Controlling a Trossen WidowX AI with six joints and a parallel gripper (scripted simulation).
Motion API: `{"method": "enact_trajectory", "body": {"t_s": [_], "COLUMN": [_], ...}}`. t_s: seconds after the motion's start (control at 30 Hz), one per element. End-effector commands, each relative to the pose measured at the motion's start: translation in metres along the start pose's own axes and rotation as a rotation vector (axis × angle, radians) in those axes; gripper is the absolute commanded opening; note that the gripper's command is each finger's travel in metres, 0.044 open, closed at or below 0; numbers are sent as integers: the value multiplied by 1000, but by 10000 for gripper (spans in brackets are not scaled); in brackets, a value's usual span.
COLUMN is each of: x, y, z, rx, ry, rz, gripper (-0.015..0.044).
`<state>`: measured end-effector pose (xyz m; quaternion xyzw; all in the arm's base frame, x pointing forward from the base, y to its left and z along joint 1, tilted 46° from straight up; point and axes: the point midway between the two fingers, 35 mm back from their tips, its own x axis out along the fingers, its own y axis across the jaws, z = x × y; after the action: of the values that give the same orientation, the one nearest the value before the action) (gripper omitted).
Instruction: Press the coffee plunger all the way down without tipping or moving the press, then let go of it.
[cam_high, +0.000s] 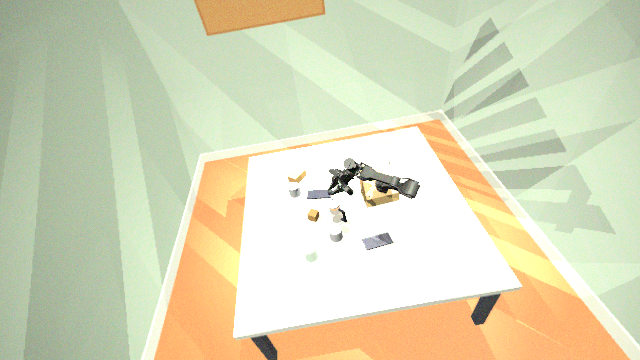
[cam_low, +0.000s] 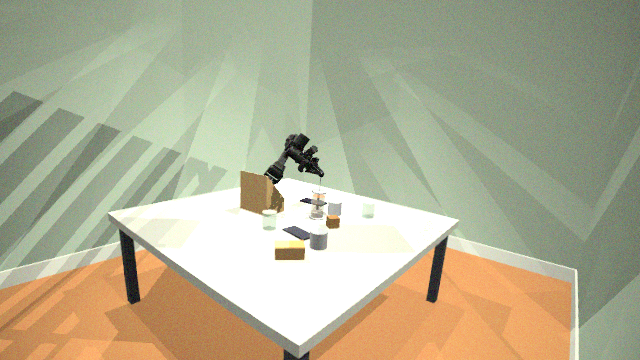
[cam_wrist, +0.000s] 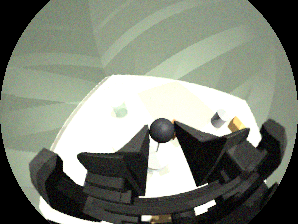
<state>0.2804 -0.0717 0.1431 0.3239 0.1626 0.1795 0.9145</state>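
Observation:
The glass coffee press (cam_high: 337, 216) (cam_low: 317, 206) stands upright near the middle of the table, a dark handle at its side in the top view. Its plunger is up: a thin rod (cam_low: 320, 183) rises from the lid to the fingers. The round black plunger knob (cam_wrist: 162, 130) sits between the fingertips in the wrist view. My gripper (cam_high: 340, 192) (cam_low: 321, 174) (cam_wrist: 161, 125) is shut on the knob, above the press and tilted down. In the top and exterior views the knob is hard to tell from the dark fingers.
A brown cube (cam_high: 313, 215) (cam_low: 333, 222) and a grey cup (cam_high: 336, 235) (cam_low: 334, 209) stand close to the press. A wooden box (cam_high: 381, 199) (cam_low: 256, 193) stands by the arm's base. Two dark slabs, another grey cup, two pale cups and a yellow block (cam_low: 289, 251) also lie around.

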Motion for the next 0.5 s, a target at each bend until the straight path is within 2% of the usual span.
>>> {"method": "enact_trajectory", "body": {"t_s": [0.0,0.47], "x": [8,23], "y": [-4,-2], "z": [-21,-39], "rx": [37,40], "ry": [28,16], "rz": [-5,0], "gripper": [123,123]}}
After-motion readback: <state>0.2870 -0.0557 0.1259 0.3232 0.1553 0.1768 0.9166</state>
